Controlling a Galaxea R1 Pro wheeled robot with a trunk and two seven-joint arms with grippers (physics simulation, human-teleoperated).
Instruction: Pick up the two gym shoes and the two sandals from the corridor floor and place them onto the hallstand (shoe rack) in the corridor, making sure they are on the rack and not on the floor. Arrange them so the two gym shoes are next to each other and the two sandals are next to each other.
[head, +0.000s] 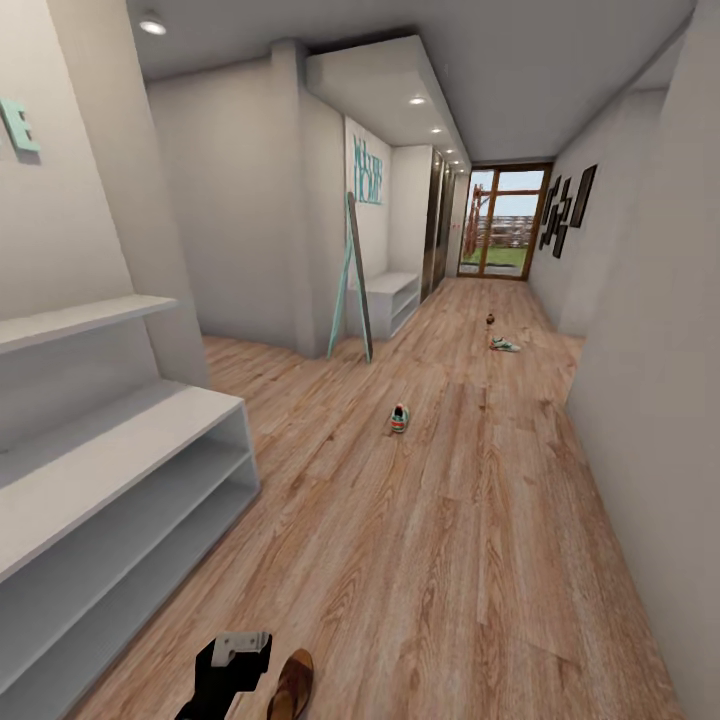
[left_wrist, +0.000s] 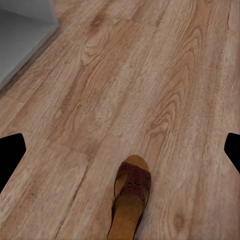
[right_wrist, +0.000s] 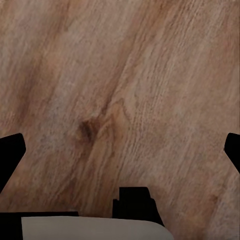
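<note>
One dark brown sandal (head: 292, 685) lies on the wood-plank corridor floor (head: 450, 520) right beside my left arm (head: 235, 662). In the left wrist view that sandal (left_wrist: 131, 200) sits just short of my left gripper (left_wrist: 120, 152), whose fingers (left_wrist: 10, 155) stand wide apart, open and empty. A gym shoe (head: 399, 417) rests mid-corridor, a second one (head: 504, 344) farther off. A small dark shape (head: 490, 319) beyond it may be the other sandal. The hallstand (head: 130, 470) stands at the left wall. My right gripper (right_wrist: 120, 150) is open over bare floor.
A plain white low bench (head: 392, 297) and a leaning teal-framed mirror (head: 352, 280) stand along the left wall farther down. The right wall (head: 650, 400) runs close by, with dark picture frames (head: 565, 210). A glass door (head: 503, 222) closes the corridor's far end.
</note>
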